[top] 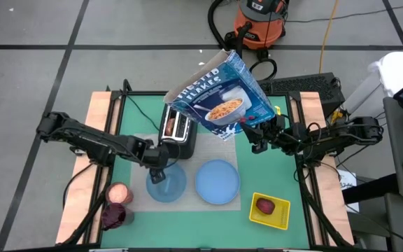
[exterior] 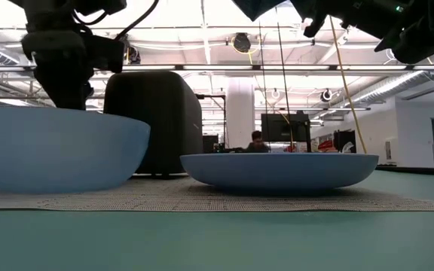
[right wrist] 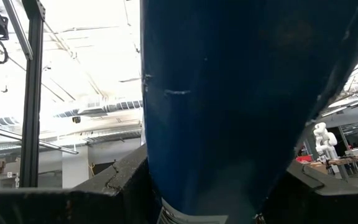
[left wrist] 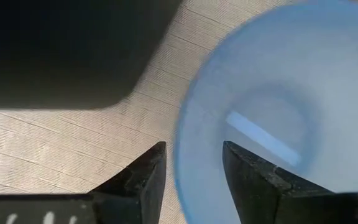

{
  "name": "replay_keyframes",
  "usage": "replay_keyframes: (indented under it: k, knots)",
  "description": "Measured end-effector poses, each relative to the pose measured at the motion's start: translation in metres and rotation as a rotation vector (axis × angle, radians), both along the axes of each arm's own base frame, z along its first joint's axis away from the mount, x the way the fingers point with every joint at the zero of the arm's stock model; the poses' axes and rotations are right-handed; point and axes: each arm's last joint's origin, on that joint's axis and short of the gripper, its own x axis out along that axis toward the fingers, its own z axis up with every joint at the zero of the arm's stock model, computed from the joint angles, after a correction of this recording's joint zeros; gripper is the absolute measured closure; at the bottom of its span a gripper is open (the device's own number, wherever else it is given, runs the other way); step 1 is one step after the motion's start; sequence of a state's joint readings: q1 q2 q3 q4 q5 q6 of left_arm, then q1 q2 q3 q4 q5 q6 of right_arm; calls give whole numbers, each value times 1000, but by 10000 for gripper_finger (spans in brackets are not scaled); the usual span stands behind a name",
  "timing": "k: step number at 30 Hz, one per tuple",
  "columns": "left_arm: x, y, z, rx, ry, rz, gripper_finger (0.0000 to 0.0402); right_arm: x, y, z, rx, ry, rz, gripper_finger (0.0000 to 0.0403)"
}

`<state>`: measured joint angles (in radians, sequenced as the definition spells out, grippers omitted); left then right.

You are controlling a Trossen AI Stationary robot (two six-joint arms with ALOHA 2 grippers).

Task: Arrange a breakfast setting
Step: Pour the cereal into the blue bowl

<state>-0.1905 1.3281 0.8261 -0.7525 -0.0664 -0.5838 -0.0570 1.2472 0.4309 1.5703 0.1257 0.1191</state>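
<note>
Blue cereal box [top: 222, 94] raised above tabletop [top: 208, 220], tilted, grasped by right pincer [top: 256, 133]. Light-blue bowl [top: 166, 183] and light-blue plate [top: 217, 181] side by side on grey mat [top: 187, 203]. Left pincer [left wrist: 194, 168] released, straddling bowl rim beside toaster [top: 177, 127].

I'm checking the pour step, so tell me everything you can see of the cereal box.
The cereal box is blue cardboard with white lettering and a printed picture of a bowl of flakes. Its top flap is open. It is lifted clear of the table and tilted, hanging above the toaster and the grey mat. The right gripper is shut on its lower end; nothing else touches it.
</note>
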Motion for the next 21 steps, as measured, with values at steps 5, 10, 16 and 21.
replay_keyframes:
  k: [5, 10, 16, 21]
  knots:
    - [-6, -2, 10, -110, -25, -27, 236, 0, 0, 0, 0, 1, 0, 181]
    - [-19, 0, 32, -149, -131, -21, 236, 1, 1, 0, -16, 8, 20, 181]
    - [-39, 4, 61, -188, -299, -12, 236, 2, 2, -2, -22, 21, 71, 181]
    - [-53, 7, 85, -225, -486, -22, 236, 3, 3, -3, -39, 44, 98, 181]
